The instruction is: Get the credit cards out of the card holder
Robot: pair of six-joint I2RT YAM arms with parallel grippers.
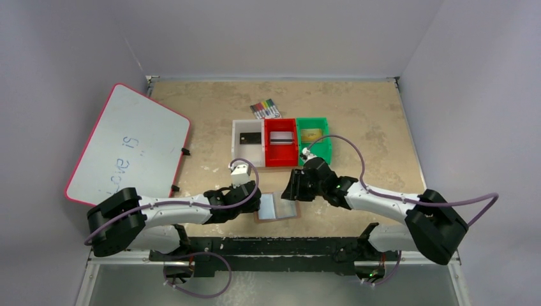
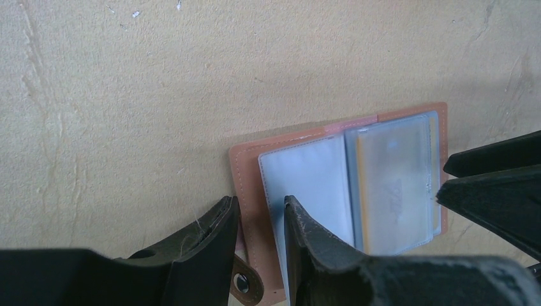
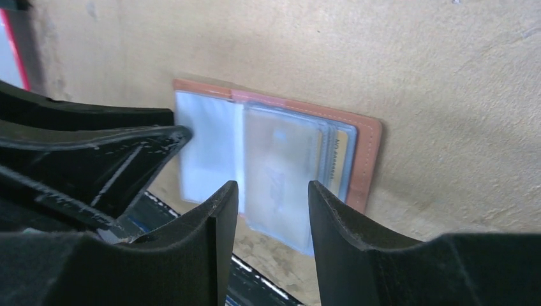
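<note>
Now, card holder (image 1: 277,208): lies open and flat on the table (image 1: 357,115), near its front edge, between the two grippers.
Left gripper (image 2: 260,204): jaws apart, straddling the holder's left edge. One finger is over the clear pocket, the other at the tan cover's outer edge. Nothing is pinched; whether it presses down, I cannot tell.
Right gripper (image 3: 273,191): jaws apart, hovering above the right pocket, holding nothing.
Remaining credit card (image 3: 341,153): a gold edge shows inside that right pocket; the left pocket looks empty.
Cards out: black card (image 1: 249,138) in the white bin (image 1: 249,157), silver card (image 1: 281,136) in the red bin (image 1: 281,157), gold card (image 1: 311,134) in the green bin (image 1: 312,121).
Handling: the card is likely light, stiff and slick. The sleeve looks soft and clingy, and the holder light enough to slide with the pull.
Where to grip: probably wherever the card's edge clears the sleeve, pinched thinly, while the left finger pins the cover.
</note>
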